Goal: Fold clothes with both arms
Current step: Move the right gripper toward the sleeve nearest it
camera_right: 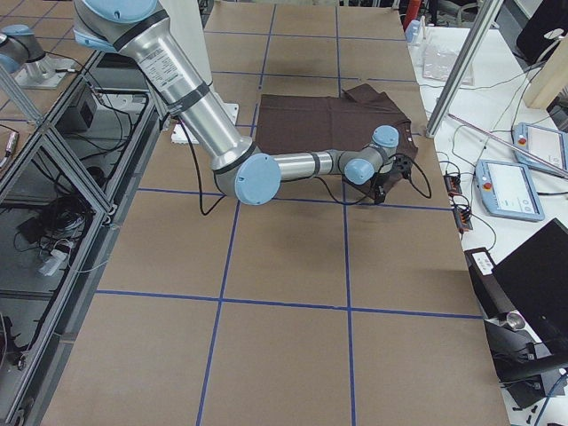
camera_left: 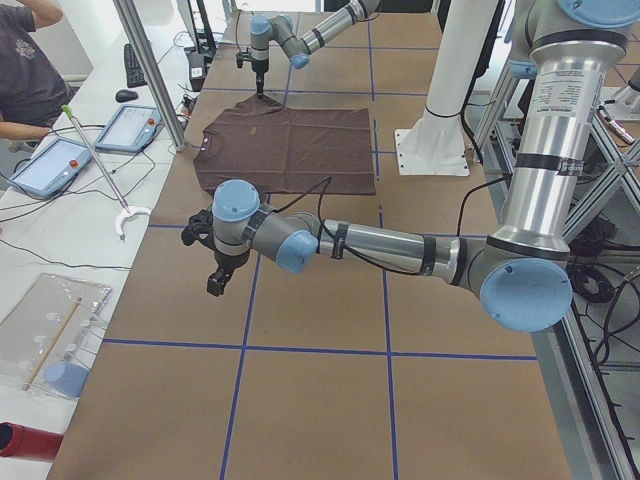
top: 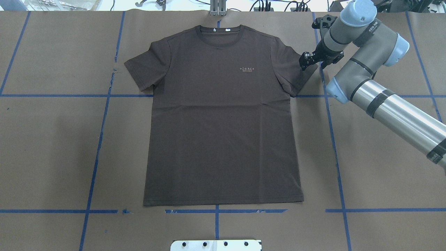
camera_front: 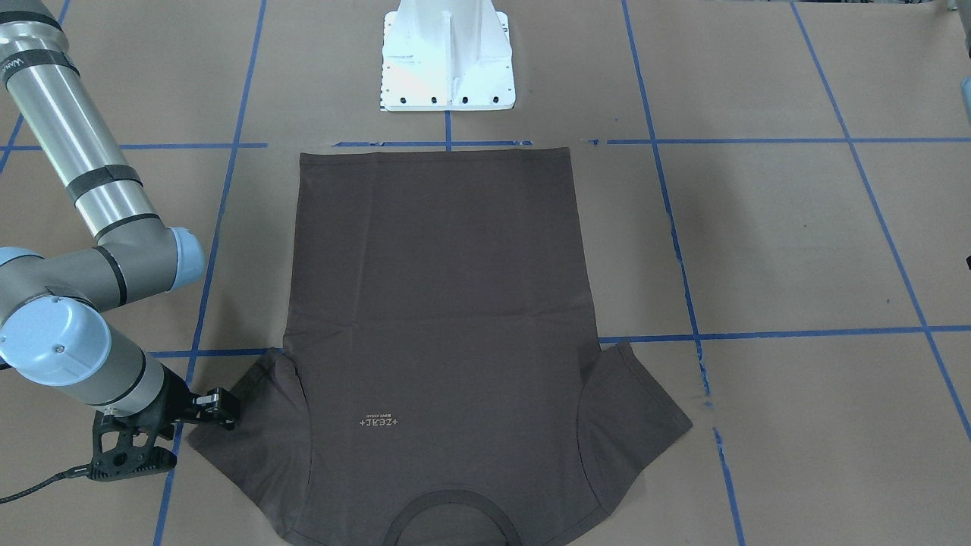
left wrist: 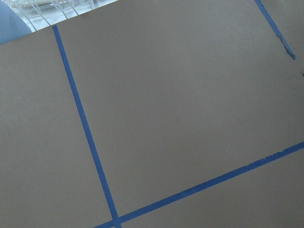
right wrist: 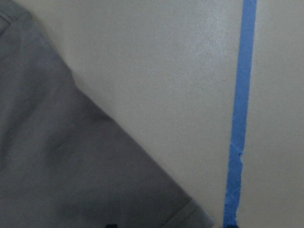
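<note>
Table (top: 383, 181): covered in plain brown paper, flat.
Blue tape (top: 100, 139): stuck on in lines, making a grid of large squares.
T-shirt (top: 223, 122): spread flat at the middle, front up, collar at the far edge.
White pedestal (top: 216, 245): stands near, just beyond the hem.

The T-shirt (top: 223, 132) is soft, matt knit cloth with a ribbed collar (camera_front: 447, 497). It lies on the matt brown paper (top: 376, 167) that covers the table (top: 45, 157), crossed by smooth blue tape (top: 52, 211). The right arm (top: 400, 115) has satin-shiny brushed metal tubes and glossy light-blue caps (top: 359, 12); the pedestal (camera_front: 447, 61) is glossy white painted metal.
</note>
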You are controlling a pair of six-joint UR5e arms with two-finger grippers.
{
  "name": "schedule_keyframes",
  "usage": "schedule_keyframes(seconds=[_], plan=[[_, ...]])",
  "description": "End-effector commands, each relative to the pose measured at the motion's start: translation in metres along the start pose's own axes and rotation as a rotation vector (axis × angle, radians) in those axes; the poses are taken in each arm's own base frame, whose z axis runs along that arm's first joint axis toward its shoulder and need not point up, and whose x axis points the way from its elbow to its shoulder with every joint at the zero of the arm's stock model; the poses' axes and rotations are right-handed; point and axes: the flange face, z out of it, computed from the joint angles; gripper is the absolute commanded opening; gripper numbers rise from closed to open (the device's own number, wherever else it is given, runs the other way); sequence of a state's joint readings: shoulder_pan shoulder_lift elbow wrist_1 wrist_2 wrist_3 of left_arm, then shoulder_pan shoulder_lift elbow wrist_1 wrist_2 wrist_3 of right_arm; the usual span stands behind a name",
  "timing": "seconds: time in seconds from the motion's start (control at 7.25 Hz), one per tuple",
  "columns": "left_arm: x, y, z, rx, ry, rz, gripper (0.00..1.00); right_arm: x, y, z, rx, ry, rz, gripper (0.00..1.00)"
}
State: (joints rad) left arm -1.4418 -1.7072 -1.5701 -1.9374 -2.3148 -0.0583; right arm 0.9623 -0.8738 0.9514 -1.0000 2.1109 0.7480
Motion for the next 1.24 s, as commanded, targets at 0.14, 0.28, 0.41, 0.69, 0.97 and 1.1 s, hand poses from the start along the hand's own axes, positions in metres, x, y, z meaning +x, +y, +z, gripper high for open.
schedule_keyframes(seconds=[0.14,0.28,0.41,0.69,0.97,1.1], plan=[[0.0,0.0,0.0,0.001,0.0,-0.001,1.0,-0.001,-0.001,0.0,0.0,0.0,0.002,0.0],[0.0,0.0,0.0,0.001,0.0,-0.001,1.0,-0.011,-0.006,-0.006,0.01,-0.009,-0.005,0.0],[0.0,0.0,0.0,0.0,0.0,-0.002,1.0,-0.015,-0.008,-0.008,0.013,-0.013,-0.008,0.0],[0.0,0.0,0.0,0.001,0.0,-0.001,1.0,-0.042,-0.017,-0.032,0.05,-0.047,-0.033,0.0],[0.001,-0.002,-0.001,0.003,0.0,0.002,1.0,-0.123,-0.026,-0.059,0.08,-0.115,-0.042,0.0],[0.001,-0.002,-0.001,0.003,0.0,0.006,1.0,-0.162,-0.019,-0.055,0.098,-0.113,-0.057,0.0]])
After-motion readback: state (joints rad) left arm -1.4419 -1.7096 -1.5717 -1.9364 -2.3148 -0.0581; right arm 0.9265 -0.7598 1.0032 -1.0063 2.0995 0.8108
